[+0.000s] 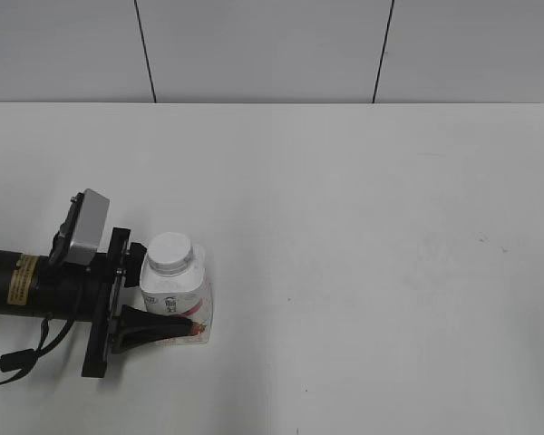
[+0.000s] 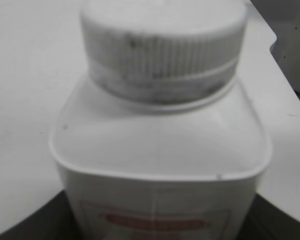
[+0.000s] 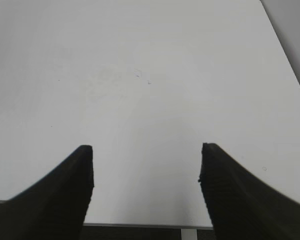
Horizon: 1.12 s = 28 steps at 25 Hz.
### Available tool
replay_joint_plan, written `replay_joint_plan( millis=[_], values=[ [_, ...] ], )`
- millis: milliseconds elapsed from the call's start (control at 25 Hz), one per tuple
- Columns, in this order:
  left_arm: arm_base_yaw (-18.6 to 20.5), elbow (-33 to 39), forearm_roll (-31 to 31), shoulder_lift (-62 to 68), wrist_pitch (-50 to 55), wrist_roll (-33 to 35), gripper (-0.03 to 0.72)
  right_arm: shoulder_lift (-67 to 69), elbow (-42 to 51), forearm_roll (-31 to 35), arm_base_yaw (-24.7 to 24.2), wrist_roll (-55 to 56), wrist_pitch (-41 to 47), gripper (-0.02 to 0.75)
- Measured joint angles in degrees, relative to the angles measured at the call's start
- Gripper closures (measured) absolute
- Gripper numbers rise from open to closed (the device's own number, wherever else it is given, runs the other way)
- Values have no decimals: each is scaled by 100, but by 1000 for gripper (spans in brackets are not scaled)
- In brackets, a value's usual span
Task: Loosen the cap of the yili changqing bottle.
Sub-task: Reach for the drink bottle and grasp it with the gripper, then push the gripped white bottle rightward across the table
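The yili changqing bottle [image 1: 175,294] stands upright on the surface [image 1: 363,236], straddled low by the left gripper [image 1: 168,317]; whether it's clamped can't be told. The right gripper [image 3: 146,172] is spread, empty. The body should be pinned firmly before the cap [image 1: 170,250] gets twisted.

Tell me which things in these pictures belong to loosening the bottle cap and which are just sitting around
Part of the job:
- yili changqing bottle, upright on the table
- cap, on the bottle's neck
- left gripper, its fingers either side of the bottle's body
- right gripper, jaws apart over bare table, holding nothing

Just there:
- white table; nothing else lies on it in these views
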Motion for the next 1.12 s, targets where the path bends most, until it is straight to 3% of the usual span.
replay_joint_plan(
  millis=[200, 520, 800, 1120],
  values=[
    [-156, 0, -415, 0, 41, -112, 267, 0, 0, 0, 0, 0, 0, 209],
    [-909, -34, -1734, -123, 191, -151, 270, 0, 0, 0, 0, 0, 0, 209],
    [-1365, -818, -1611, -123, 200, -652, 270, 0, 0, 0, 0, 0, 0, 209],
    [-1386, -1760, -1145, 82, 182, -1281, 270, 0, 0, 0, 0, 0, 0, 209]
  ],
)
